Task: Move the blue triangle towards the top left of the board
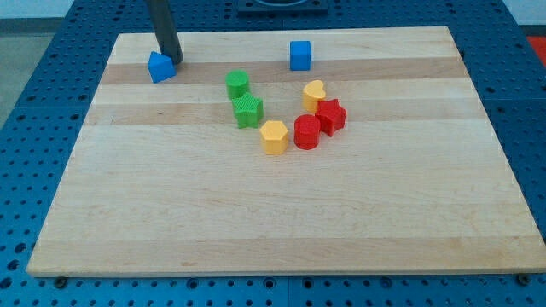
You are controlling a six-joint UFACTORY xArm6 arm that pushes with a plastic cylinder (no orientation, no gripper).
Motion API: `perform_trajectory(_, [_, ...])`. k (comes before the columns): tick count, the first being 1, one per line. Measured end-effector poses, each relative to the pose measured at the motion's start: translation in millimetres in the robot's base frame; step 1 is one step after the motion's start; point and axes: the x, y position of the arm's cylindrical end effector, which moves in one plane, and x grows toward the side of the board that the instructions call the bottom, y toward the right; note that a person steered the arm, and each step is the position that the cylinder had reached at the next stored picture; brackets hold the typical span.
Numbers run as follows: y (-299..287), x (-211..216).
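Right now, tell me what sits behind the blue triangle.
My tip stands just behind the blue triangle, at its upper right edge, apparently touching. The rod hides the board strip directly behind it; no other block shows there.

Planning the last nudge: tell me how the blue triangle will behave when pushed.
The blue triangle sits flat and low, so it probably slides, not tips. With my tip at its right edge, an off-centre push may turn it. The wooden board looks smooth.

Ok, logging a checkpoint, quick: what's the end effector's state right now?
No jaws: a plain rod, holding nothing.
My tip sits against the blue triangle, on its right, near the board's top left.
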Motion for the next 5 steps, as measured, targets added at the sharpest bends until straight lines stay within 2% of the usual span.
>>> perform_trajectory(1, [3.2,3.3])
perform_trajectory(2, [36.0,32.2])
perform_trajectory(3, [40.2,72.7])
perform_trajectory(5, [5.9,69.9])
